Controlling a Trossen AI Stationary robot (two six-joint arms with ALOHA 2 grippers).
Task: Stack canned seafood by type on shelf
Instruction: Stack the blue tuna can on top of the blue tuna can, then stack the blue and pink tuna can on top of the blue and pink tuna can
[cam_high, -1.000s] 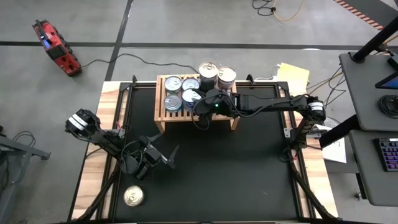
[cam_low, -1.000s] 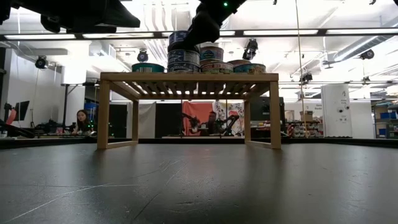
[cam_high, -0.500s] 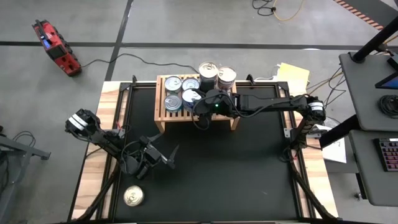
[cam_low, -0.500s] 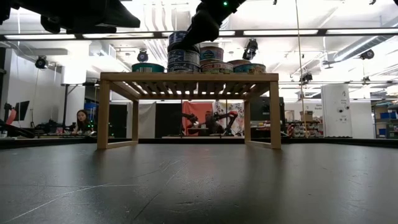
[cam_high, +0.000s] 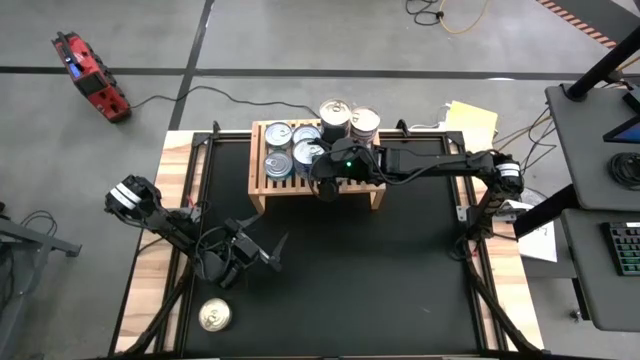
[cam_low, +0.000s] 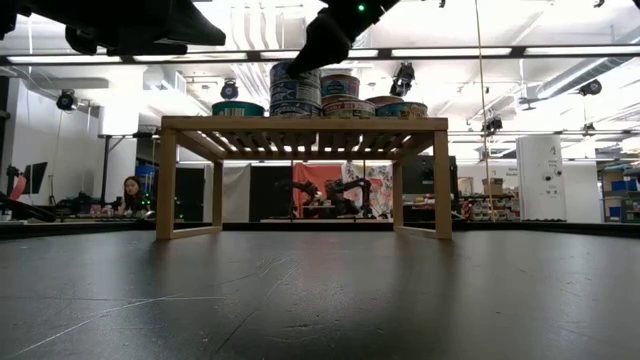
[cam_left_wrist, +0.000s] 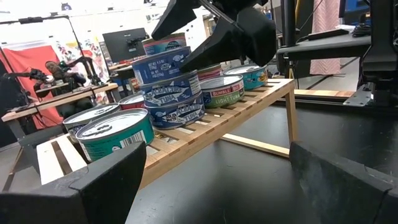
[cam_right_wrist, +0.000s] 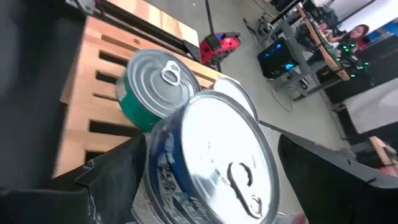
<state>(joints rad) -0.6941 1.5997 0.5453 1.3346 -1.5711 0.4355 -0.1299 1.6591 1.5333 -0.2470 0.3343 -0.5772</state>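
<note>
Most of your canned seafood (cam_high: 300, 147) already sits on the shelf (cam_high: 262, 190), which stands at the far middle of the worktop (cam_high: 400, 270). The blue tuna tins (cam_left_wrist: 168, 90) are piled three high there, with a teal tin (cam_left_wrist: 115, 132) in front of them in the left wrist view, flat tins alongside, and two stacks of flat tins at the shelf's far edge.

One gold-lidded can (cam_high: 214, 316) still lies on the worktop's near left corner, well apart from the shelf, so I'd judge the job nearly done.

Your right claw (cam_high: 322, 172) is closed on the top tin of the blue stack. Your left claw (cam_high: 262, 252) waits wide and empty between the loose can and the shelf.

Legible print: "Bumble Bee" and "LIGHT TUNA" on one flat tin (cam_left_wrist: 224, 92), "TUNA" on the blue labels.
</note>
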